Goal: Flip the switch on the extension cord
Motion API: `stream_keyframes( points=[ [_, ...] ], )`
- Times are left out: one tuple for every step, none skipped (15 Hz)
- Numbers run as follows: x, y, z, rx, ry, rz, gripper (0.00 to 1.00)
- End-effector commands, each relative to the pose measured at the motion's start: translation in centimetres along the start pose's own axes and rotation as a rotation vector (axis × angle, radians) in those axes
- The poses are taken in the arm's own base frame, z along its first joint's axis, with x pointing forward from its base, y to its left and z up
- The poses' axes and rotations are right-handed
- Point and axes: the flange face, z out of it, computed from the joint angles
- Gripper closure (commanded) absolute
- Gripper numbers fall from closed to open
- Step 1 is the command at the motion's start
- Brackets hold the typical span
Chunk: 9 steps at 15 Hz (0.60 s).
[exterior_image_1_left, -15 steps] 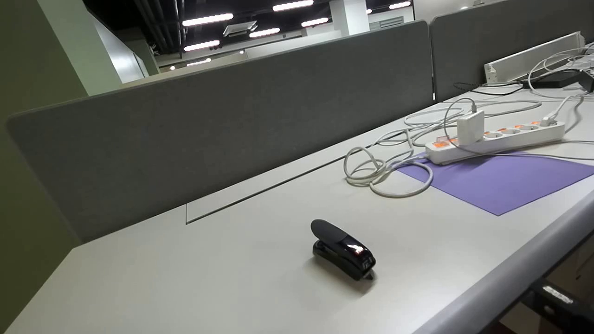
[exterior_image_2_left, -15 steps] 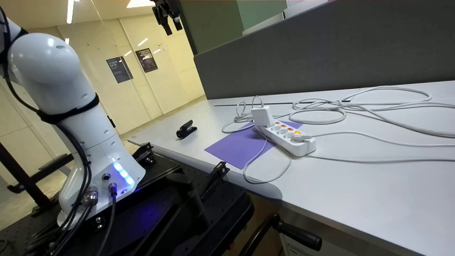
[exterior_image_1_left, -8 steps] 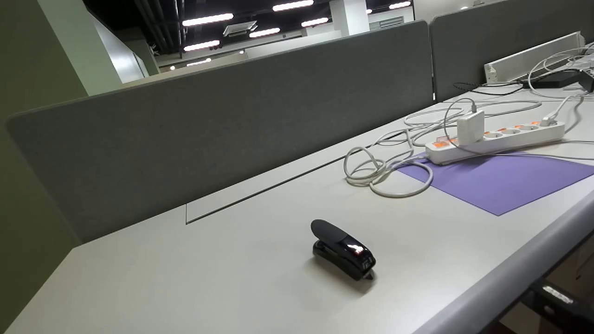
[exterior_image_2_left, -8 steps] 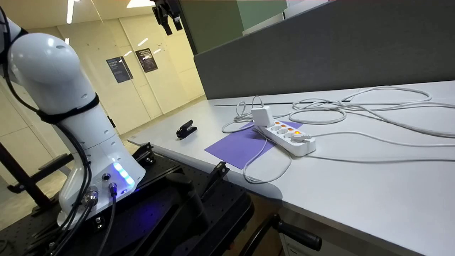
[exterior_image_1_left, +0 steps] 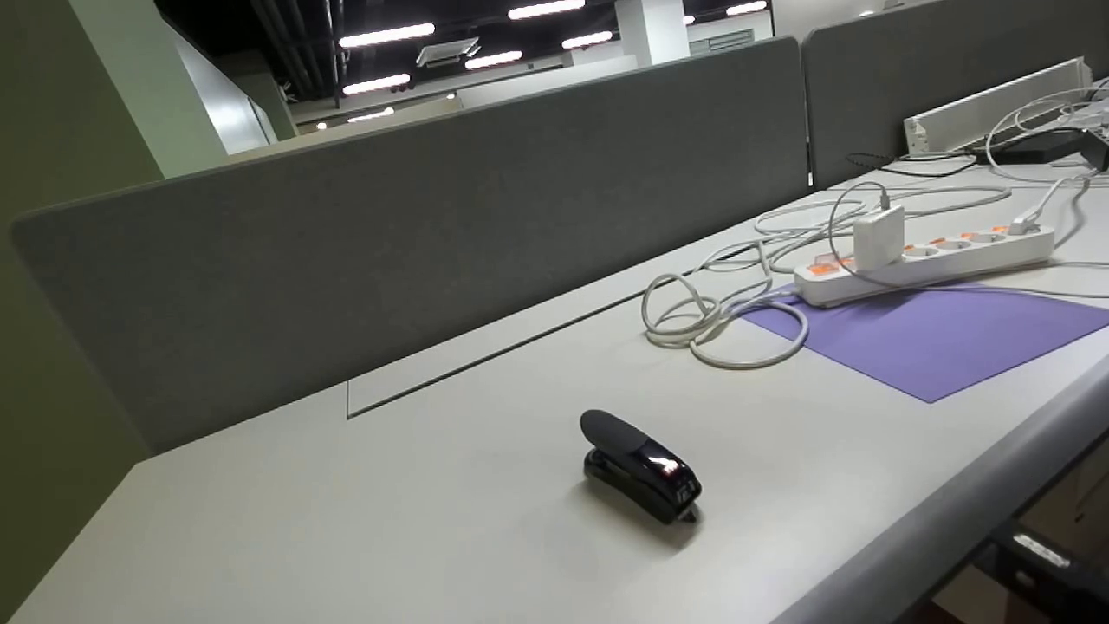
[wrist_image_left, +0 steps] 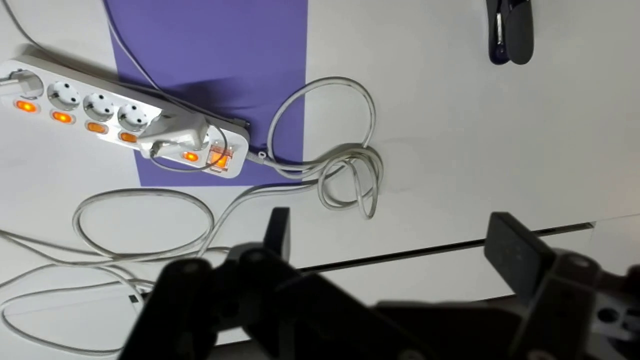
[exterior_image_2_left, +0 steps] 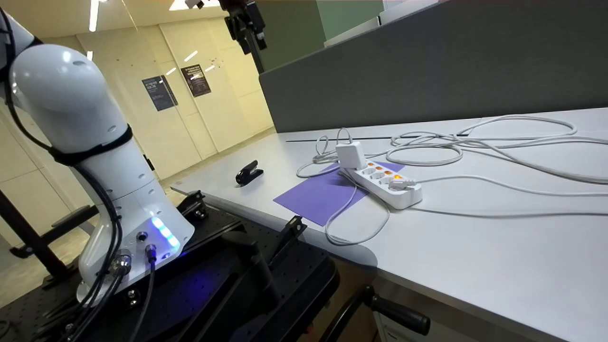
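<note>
The extension cord is a white power strip, seen in both exterior views [exterior_image_1_left: 970, 269] [exterior_image_2_left: 403, 199] and the wrist view [wrist_image_left: 115, 111]. A lit orange main switch [wrist_image_left: 219, 159] under a clear cover sits at its cable end; it also shows in an exterior view [exterior_image_1_left: 825, 268]. Small orange switches line the sockets, some brightly lit. A white adapter [wrist_image_left: 175, 132] is plugged in beside the main switch, its thin cable looping across the switch end. My gripper [wrist_image_left: 392, 235] is open and empty, high above the table; it also shows in an exterior view [exterior_image_2_left: 255, 45], apart from the strip.
A purple sheet [wrist_image_left: 250, 60] lies partly under the strip. Loose white cables [wrist_image_left: 350, 155] coil beside it. A black stapler [exterior_image_1_left: 641, 468] lies on the table. A grey partition [exterior_image_2_left: 427, 66] stands along the back edge. A white plug [exterior_image_2_left: 401, 184] sits at the strip's far end.
In an exterior view my gripper has moved to the right and slightly down, and its angle has changed. The strip, cables and stapler have not moved.
</note>
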Motion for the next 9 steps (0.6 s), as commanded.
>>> stream_keyframes(
  points=[
    [0.7, 5.1, 2.6, -0.011, -0.038, 0.057, 0.0],
    [0.6, 7.2, 3.2, -0.032, -0.052, 0.084, 0.0],
    [0.5, 8.9, 3.7, -0.056, -0.063, 0.109, 0.0],
    [0.4, 11.1, 4.0, -0.096, -0.065, 0.135, 0.0],
    [0.3, 13.1, 4.1, -0.145, -0.058, 0.16, 0.0],
    [0.3, 15.2, 4.1, -0.195, -0.047, 0.177, 0.0],
    [0.2, 16.9, 3.7, -0.235, -0.026, 0.228, 0.0],
    [0.3, 14.9, 4.1, -0.175, -0.053, 0.162, 0.0],
    [0.1, 16.5, 4.0, -0.201, -0.045, 0.185, 0.0]
  ],
)
